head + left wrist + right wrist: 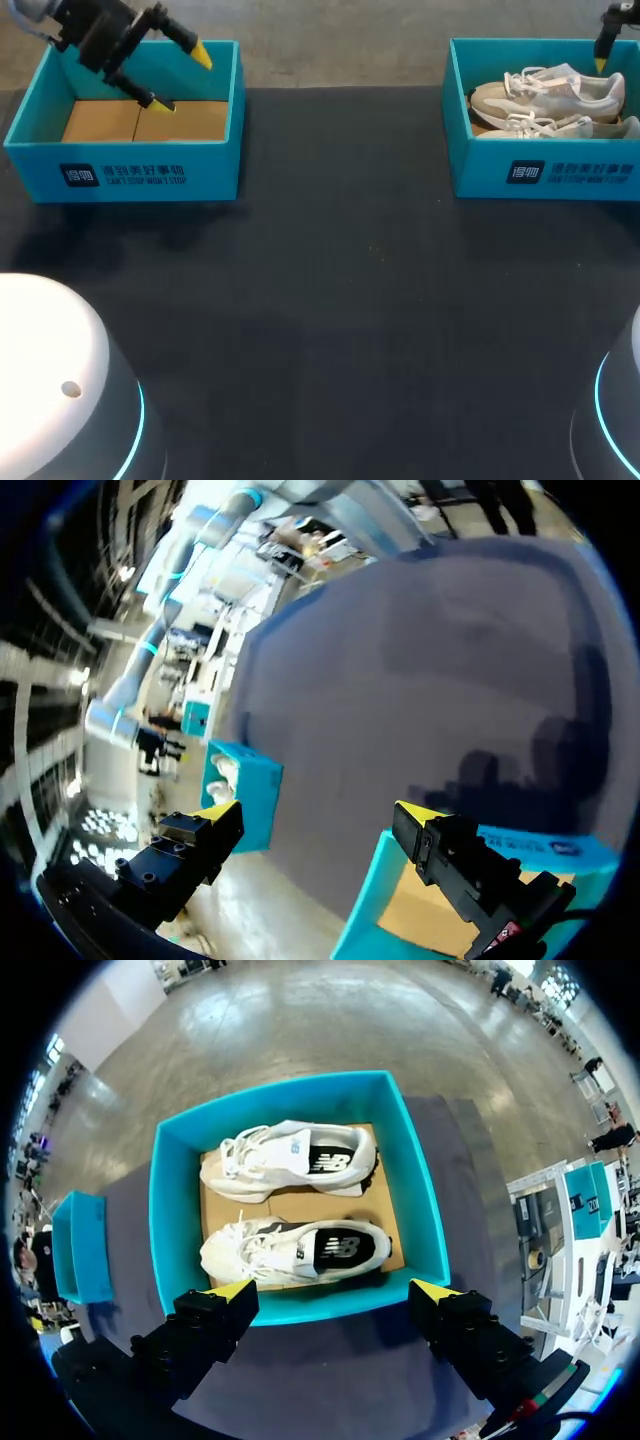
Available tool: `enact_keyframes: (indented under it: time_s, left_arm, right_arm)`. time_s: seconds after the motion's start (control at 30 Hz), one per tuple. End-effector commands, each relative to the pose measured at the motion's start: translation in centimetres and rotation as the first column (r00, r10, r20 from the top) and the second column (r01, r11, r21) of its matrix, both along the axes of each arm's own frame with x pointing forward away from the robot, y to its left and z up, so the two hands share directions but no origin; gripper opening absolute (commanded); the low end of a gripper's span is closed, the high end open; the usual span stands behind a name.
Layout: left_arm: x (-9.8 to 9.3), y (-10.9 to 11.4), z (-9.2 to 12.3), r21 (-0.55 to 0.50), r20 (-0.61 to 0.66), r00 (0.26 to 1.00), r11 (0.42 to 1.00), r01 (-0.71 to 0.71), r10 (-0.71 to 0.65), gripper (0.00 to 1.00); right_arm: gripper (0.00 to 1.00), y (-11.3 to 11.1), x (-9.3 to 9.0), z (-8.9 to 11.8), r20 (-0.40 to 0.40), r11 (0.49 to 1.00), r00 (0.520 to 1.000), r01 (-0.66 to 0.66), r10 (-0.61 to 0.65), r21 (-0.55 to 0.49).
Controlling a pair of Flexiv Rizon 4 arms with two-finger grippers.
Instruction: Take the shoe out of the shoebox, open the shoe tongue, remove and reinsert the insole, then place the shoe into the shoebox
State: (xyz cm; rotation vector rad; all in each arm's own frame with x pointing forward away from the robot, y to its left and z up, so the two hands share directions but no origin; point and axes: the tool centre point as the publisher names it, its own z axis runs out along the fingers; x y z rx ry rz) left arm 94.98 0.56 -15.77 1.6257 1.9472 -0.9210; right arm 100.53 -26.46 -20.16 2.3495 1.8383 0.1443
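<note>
shoes of a pale pair lie inside the right shoebox [540, 172], a teal box at the far right of the counter [340, 300]. both rest upright on its brown cardboard floor, toes turned toward the counter's middle, white laces showing. the far shoe [290, 1160] sits by the back wall and the near shoe [300, 1250] just beside it, by the front wall. the right arm comes in at the far right corner. the right end effector [333, 1292] hangs above this box, looking straight down into it, fingers spread wide and touching nothing. the left arm enters from the far left corner and tilts down over the left shoebox [130, 172], a matching teal box at the counter's far left. the left end effector [183, 80] is spread too, gripping nothing: one yellow tip is up near the back wall's rim, the other lower, over the box's floor. that box shows its brown cardboard bottom.
</note>
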Motion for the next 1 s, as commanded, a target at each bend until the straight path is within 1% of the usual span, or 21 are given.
enact_keyframes:
  time_s: [0.03, 0.07, 0.1, 0.13, 0.83, 0.87, 0.9, 0.97, 1.0]
  left_arm:
    - [0.9, -0.6, 1.4, -0.043, -0.289, 0.825, 0.854, -0.519, 0.486, 1.00]
    - [1.5, -0.5, 1.6, -0.041, -0.387, 0.740, 0.792, -0.610, 0.550, 1.00]
    - [2.2, -0.4, 1.8, -0.047, -0.452, 0.650, 0.711, -0.701, 0.611, 1.00]
    - [2.9, -0.2, 2.1, -0.092, -0.544, 0.566, 0.627, -0.774, 0.619, 1.00]
    - [2.9, -0.2, 2.1, -0.092, -0.544, 0.566, 0.627, -0.774, 0.619, 1.00]
    - [2.9, -0.1, 2.2, -0.090, -0.531, 0.561, 0.616, -0.783, 0.635, 1.00]
    - [3.2, -0.1, 2.3, -0.063, -0.537, 0.500, 0.559, -0.827, 0.679, 1.00]
    - [3.2, -0.2, 2.3, -0.056, -0.539, 0.491, 0.552, -0.832, 0.684, 1.00]
    - [3.7, -0.2, 2.6, -0.007, -0.533, 0.395, 0.463, -0.887, 0.748, 1.00]
  right_arm:
    - [1.00, 0.0, -0.4, -0.1, 0.028, 1.000, 1.000, 0.001, -0.001, -0.006]
    - [1.00, 0.0, -0.4, -0.1, 0.028, 1.000, 1.000, 0.001, -0.001, -0.006]
    - [1.00, 0.0, -0.4, -0.1, 0.028, 1.000, 1.000, 0.001, -0.001, -0.006]
    - [1.00, 0.0, -0.4, -0.1, 0.028, 1.000, 1.000, 0.001, -0.001, -0.006]
    - [1.00, 0.0, -0.4, -0.1, 0.028, 1.000, 1.000, 0.001, -0.001, -0.006]
    - [1.00, 0.0, -0.4, -0.1, 0.028, 1.000, 1.000, 0.001, -0.001, -0.006]
    - [1.00, 0.0, -0.4, -0.1, 0.028, 1.000, 1.000, 0.001, -0.001, -0.006]
    - [1.00, 0.0, -0.4, -0.1, 0.028, 1.000, 1.000, 0.001, -0.001, -0.006]
    - [1.00, 0.0, -0.4, -0.1, 0.028, 1.000, 1.000, 0.001, -0.001, -0.006]
